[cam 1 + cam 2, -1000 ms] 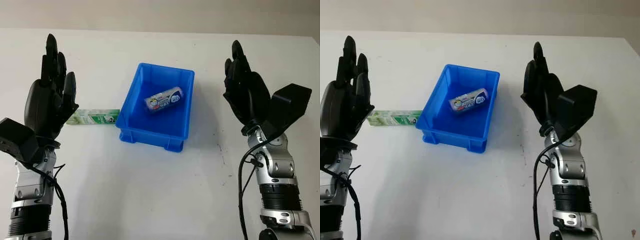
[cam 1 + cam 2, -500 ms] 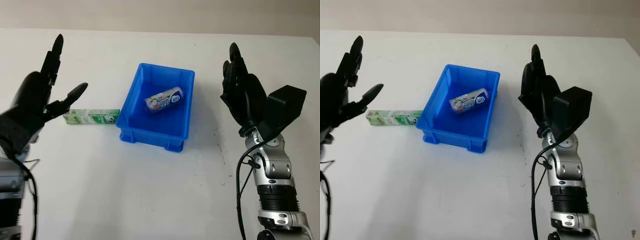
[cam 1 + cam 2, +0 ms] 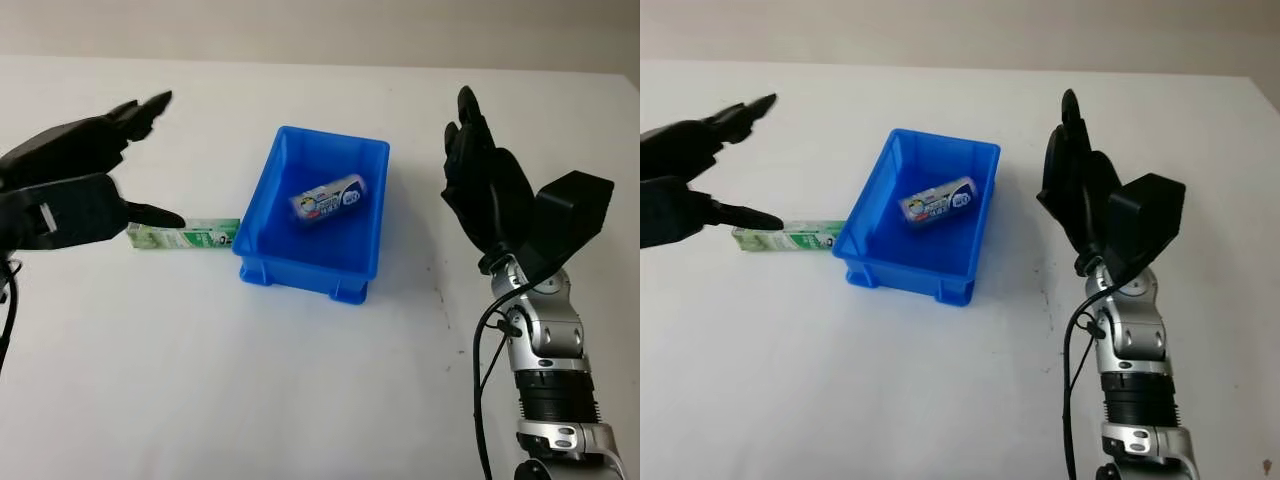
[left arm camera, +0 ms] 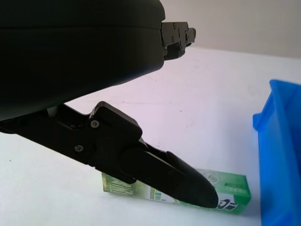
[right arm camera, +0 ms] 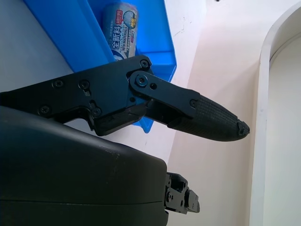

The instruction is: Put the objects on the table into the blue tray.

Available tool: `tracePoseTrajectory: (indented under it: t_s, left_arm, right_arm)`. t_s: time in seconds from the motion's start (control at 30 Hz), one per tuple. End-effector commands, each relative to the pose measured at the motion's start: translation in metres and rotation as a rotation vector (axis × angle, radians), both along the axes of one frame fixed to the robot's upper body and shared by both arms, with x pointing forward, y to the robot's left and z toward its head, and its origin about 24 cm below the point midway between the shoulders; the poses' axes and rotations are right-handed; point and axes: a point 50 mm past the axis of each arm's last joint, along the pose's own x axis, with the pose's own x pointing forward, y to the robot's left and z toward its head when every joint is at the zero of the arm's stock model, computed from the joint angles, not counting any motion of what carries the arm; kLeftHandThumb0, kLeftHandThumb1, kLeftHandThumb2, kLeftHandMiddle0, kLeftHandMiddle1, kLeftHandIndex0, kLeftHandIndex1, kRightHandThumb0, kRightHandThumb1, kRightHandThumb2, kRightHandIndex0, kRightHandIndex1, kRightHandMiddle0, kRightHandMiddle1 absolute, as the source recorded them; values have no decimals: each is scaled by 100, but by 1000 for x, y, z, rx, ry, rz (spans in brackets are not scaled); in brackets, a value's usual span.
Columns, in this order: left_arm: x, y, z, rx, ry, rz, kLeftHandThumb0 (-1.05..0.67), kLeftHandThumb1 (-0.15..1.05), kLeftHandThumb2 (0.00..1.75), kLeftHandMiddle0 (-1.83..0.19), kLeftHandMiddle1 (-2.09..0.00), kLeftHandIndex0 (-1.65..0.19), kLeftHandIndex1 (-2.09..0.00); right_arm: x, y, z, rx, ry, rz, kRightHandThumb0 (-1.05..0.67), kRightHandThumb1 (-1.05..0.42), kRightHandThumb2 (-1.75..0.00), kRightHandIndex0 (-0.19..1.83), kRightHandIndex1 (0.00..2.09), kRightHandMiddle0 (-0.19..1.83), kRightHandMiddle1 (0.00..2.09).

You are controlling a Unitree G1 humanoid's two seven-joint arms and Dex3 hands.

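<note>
The right hand (image 3: 487, 190) is raised above the white table (image 3: 300, 380) at the right side, well apart from the blue tray (image 3: 352, 270), open and holding nothing, its fingers pointing away from the robot. At the left side the left hand (image 3: 75, 185) is turned toward the middle of the table, wide open and holding nothing, with its thumb low and its other fingers higher and farther back. Under that thumb lies the green box (image 3: 185, 236), a long flat carton lying on the table with one end just beside the tray's left wall; the head views do not settle whether box and wall touch. In the left wrist view the thumb tip (image 4: 197, 190) sits over the green box (image 4: 225, 190), and whether it touches the carton cannot be told. The blue tray stands near the middle of the table, between the two hands, its long sides running away from the robot. Inside it, toward the far half, lies a small cylindrical packet (image 3: 328, 197) with a white, blue and red label, on its side and slanted across the tray floor; it also shows in the right wrist view (image 5: 121, 29)
</note>
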Motion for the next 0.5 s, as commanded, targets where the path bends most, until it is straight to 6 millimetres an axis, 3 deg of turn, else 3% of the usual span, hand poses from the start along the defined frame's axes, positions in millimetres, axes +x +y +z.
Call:
tracePoseTrajectory:
  t_s: [0.0,0.1,0.27,0.33,0.47]
  left_arm:
    - [6,-4,1,22,7,-12,-79,81,3,3,-8,4,-8]
    - [14,-10,-6,32,62,7,-70,78,4,-4,-9,-3,-10]
    - [20,-15,-16,126,109,2,-70,79,5,-13,-9,-11,-12]
    - [22,-15,-19,121,145,37,-69,79,5,-26,-16,-11,-11]
    - [21,-16,-24,153,190,51,-68,79,5,-28,-17,-18,-13]
  right_arm:
    - [0,-4,4,-5,-17,-9,-79,-105,-84,-19,0,-19,0]
    - [0,-5,4,-7,-19,-9,-80,-105,-84,-19,0,-19,0]
    - [-1,-6,5,2,-14,-12,-81,-105,-83,-19,0,-19,0]
    - [-1,-7,6,4,-12,-11,-82,-105,-83,-19,0,-19,0]
    - [-1,-7,8,8,-15,-7,-81,-105,-84,-19,0,-19,0]
